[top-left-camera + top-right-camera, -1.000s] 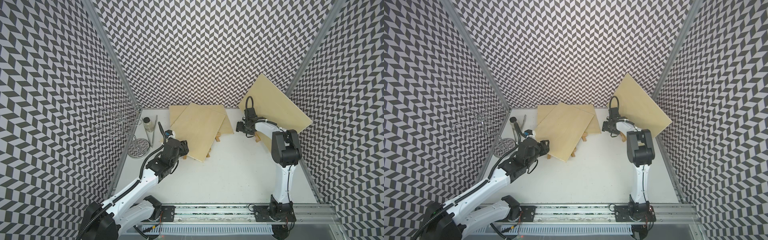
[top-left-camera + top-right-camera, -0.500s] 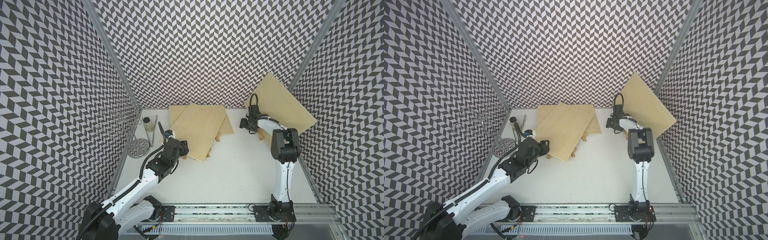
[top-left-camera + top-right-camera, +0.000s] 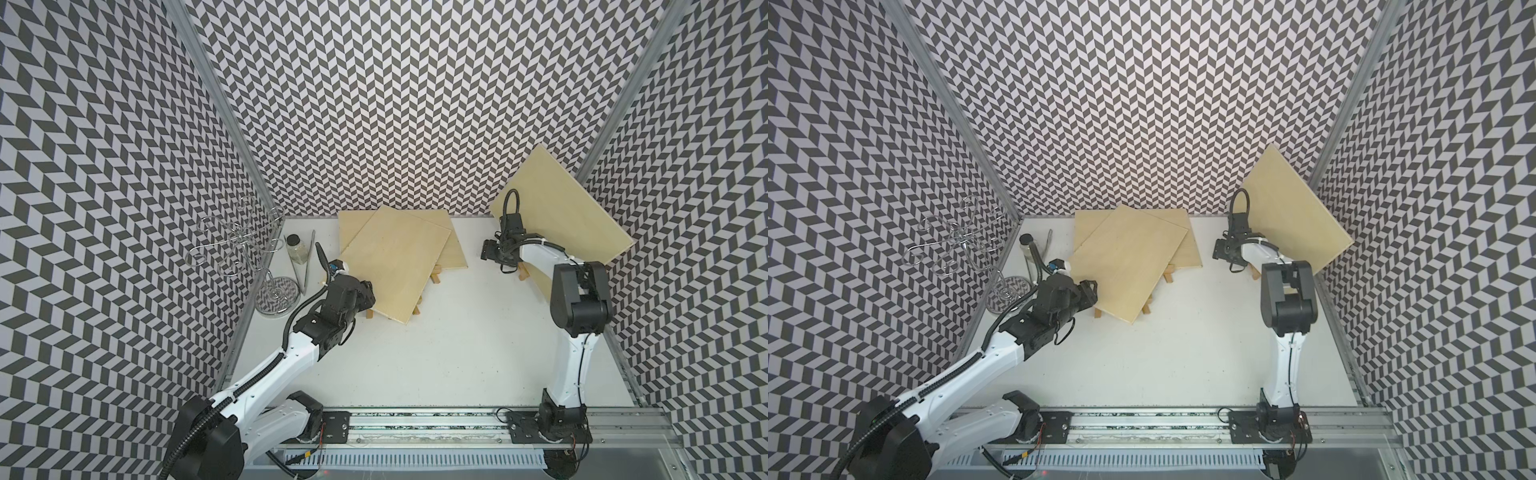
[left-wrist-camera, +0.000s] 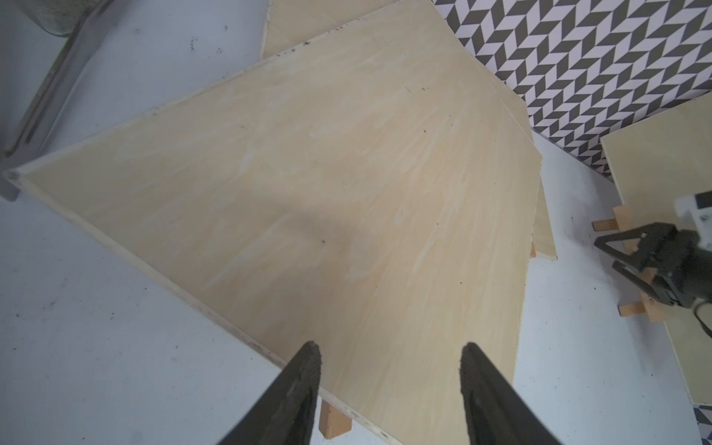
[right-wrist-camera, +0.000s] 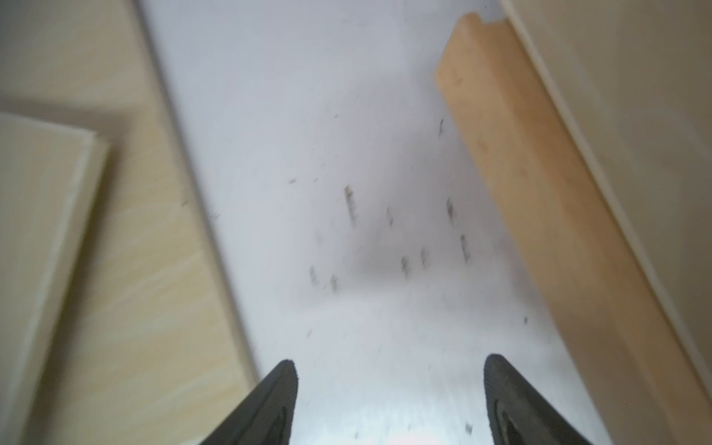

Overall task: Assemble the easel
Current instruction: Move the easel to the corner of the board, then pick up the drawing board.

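Left hand (image 4: 389,358) hovers with its fingers apart over the near edge of the upper board (image 3: 395,270), gripping nothing. That board lies tilted on small wooden feet (image 3: 435,279), overlapping a second board (image 3: 453,253) at the back of the tabletop (image 3: 436,365). Right hand (image 5: 389,370), fingers likewise apart and empty, hangs above bare tabletop beside a third board (image 3: 561,216) propped against the right wall. A wire rack (image 3: 237,245), jar (image 3: 296,248) and tongs (image 3: 310,257) stand far left.
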{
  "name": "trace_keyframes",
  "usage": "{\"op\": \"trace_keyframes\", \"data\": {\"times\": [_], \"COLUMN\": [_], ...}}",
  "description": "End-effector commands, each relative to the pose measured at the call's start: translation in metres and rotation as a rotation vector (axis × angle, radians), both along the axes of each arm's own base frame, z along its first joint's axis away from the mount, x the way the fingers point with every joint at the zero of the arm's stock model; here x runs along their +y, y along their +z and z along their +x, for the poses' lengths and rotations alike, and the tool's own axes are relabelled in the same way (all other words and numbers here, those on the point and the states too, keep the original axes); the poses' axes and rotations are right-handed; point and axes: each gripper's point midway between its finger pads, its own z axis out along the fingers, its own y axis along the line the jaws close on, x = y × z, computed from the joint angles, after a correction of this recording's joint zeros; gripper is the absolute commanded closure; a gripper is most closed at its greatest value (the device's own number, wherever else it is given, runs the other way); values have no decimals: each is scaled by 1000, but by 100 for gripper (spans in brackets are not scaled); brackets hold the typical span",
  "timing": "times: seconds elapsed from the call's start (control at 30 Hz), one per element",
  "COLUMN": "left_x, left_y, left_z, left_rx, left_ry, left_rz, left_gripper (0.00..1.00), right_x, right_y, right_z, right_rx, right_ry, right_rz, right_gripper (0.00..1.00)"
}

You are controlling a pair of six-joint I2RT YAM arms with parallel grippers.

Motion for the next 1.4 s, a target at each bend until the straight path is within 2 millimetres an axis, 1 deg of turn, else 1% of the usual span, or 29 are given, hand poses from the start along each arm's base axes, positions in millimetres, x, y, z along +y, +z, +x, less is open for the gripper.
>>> {"op": "trace_keyframes", "data": {"times": [0.0,0.1,0.13,0.2,0.23,0.3,0.37,0.47,0.53,0.63,0.73,0.83,0.97,1.03,1.13,1.23,1.27,1.37], "left_x": [7,18,23,37,44,58,67,76,81,82,74,62,55,54,52,48,45,39], "left_y": [-6,-7,-6,-7,-5,-2,3,4,-6,-20,-28,-29,-34,-34,-27,-22,-20,-24], "left_z": [3,5,6,7,7,6,5,1,-2,-4,0,9,18,21,29,38,39,44], "left_rx": [34,54,58,73,74,81,88,104,131,162,162,106,54,39,-6,-54,-70,-93], "left_ry": [5,31,40,74,89,122,145,167,177,168,107,33,4,7,13,31,32,49], "left_rz": [-22,-10,-7,-4,-4,2,11,-12,-65,-157,-243,-348,-474,-498,-518,-539,-553,-613], "left_gripper": [41,39,36,34,32,30,27,21,19,18,17,17,19,20,23,33,35,44], "right_x": [67,116,133,157,167,180,184,184,183,183,185,186,195,199,198,196,196,197], "right_y": [85,79,76,71,69,64,61,59,59,63,74,83,84,81,75,74,75,78], "right_z": [-12,-56,-73,-101,-114,-136,-150,-161,-163,-161,-156,-153,-157,-163,-167,-171,-171,-174], "right_rx": [-241,-232,-229,-233,-235,-235,-239,-245,-246,-244,-274,-300,-307,-303,-290,-298,-300,-305], "right_ry": [141,258,306,372,398,434,449,458,461,475,492,501,544,568,576,578,577,585], "right_rz": [137,212,235,250,262,285,280,281,280,260,239,241,284,308,306,306,309,322], "right_gripper": [24,24,24,24,24,24,24,24,24,24,24,24,25,26,27,27,27,27]}}
